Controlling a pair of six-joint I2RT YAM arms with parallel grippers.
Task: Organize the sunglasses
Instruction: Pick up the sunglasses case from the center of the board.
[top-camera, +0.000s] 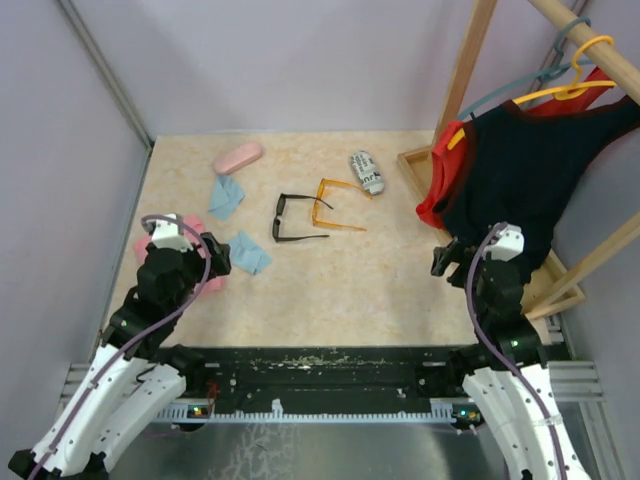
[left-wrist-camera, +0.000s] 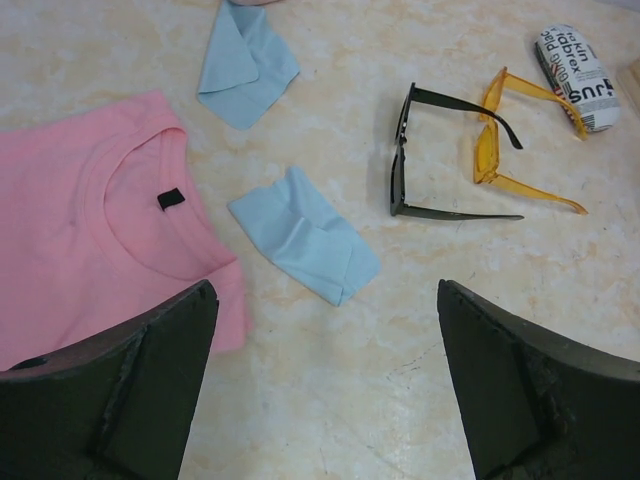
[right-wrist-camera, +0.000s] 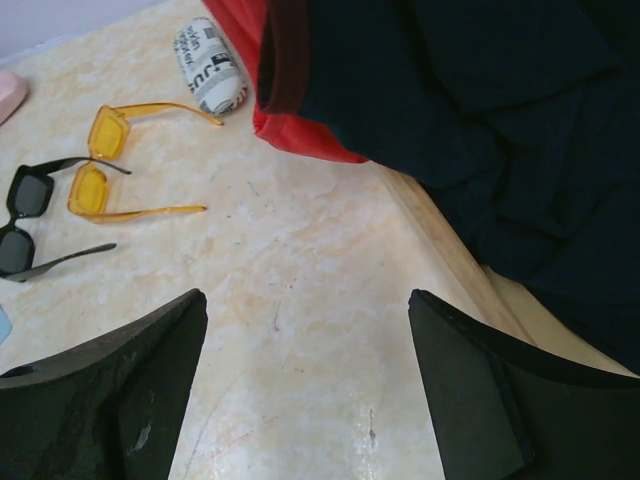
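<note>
Sunglasses, a black-framed pair (top-camera: 290, 222) and an orange translucent pair (top-camera: 336, 207), lie unfolded just beside each other in the middle of the tabletop (top-camera: 360, 290), near the printed case (top-camera: 367, 172). The left end effector (left-wrist-camera: 325, 320) hangs over the edge of the pink T-shirt (left-wrist-camera: 90, 230), jaws spread wide and holding nothing. The right end effector (right-wrist-camera: 305, 325), beside the hanging black garment (right-wrist-camera: 480, 100), is likewise wide and empty.

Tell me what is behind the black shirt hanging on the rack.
A red garment hangs behind the black shirt, showing at its left edge and top. Beneath runs the rack's wooden base. The shirt covers most of the red garment and base.
</note>
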